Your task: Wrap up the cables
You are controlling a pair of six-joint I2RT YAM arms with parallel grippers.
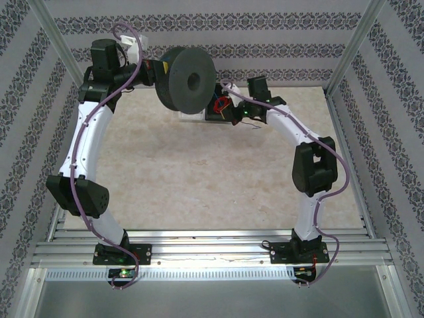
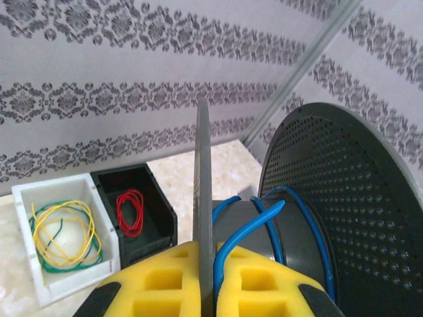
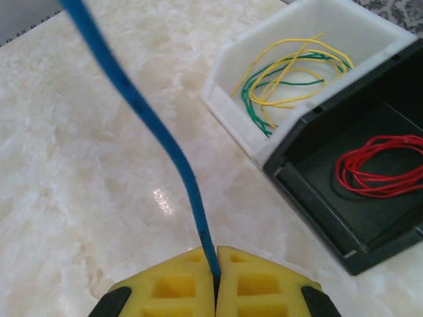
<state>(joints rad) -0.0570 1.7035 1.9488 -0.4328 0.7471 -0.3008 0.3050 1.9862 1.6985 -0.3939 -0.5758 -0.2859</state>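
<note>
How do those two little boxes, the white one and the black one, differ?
The white plastic box holds loose yellow and green wire loops; the black plastic box holds one red wire coil. The white box's walls are pale, the black box's dark. Both are open-topped and sit touching, side by side, on the marble-patterned table.

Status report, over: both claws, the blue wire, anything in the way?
Report: left claw shut on spool; right claw shut on blue wire. A few turns on spool. white bin, black bin beside, not blocking.
</note>
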